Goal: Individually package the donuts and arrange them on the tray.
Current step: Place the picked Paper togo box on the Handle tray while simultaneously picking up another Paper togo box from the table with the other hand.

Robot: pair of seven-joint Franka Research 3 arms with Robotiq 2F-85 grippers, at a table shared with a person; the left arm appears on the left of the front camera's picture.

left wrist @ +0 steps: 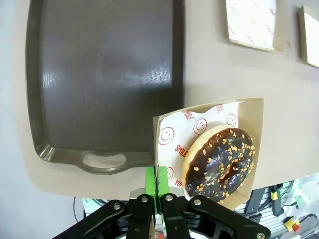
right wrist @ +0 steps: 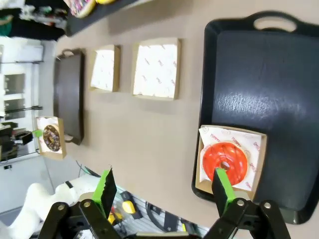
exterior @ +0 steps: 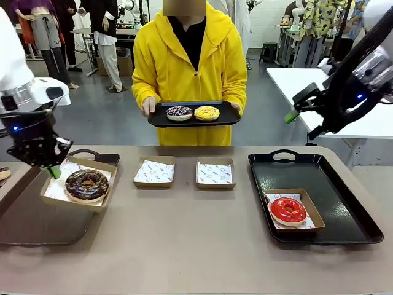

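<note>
**Front view.** At nine o'clock the left gripper [exterior: 54, 170] has its green pads pinched together on the near-left rim of a shallow brown cardboard box [exterior: 98, 165]. The box carries the chocolate ring donut with coloured sprinkles [exterior: 86, 184] and hangs tilted over the dark grey plastic tray [exterior: 37, 227]. Gripping the rim likely keeps the pads off the icing. At two o'clock the right gripper [exterior: 304, 124] hovers high with its jaws apart, holding nothing. At four o'clock the glossy red ring donut [exterior: 287, 210] sits boxed on the black handled tray [exterior: 344, 209]. At twelve o'clock a person holds a small black serving tray [exterior: 227, 114] bearing the dark purple donut with white sprinkles [exterior: 179, 112] and the yellow-iced donut [exterior: 206, 113], probably the ones yet to be packaged. Two empty paper-lined boxes [exterior: 154, 171] wait mid-table.

**Left wrist view.** This shows what the front hides: the pads [left wrist: 150, 181] clamp the thin box wall at six o'clock, beside the printed liner, well short of the chocolate donut [left wrist: 219, 164] at four o'clock.

**Right wrist view.** The right gripper's [right wrist: 164, 183] wide-spread fingers frame bare table, and the red donut [right wrist: 227, 160] lies at five o'clock, near its tray's corner.
</note>
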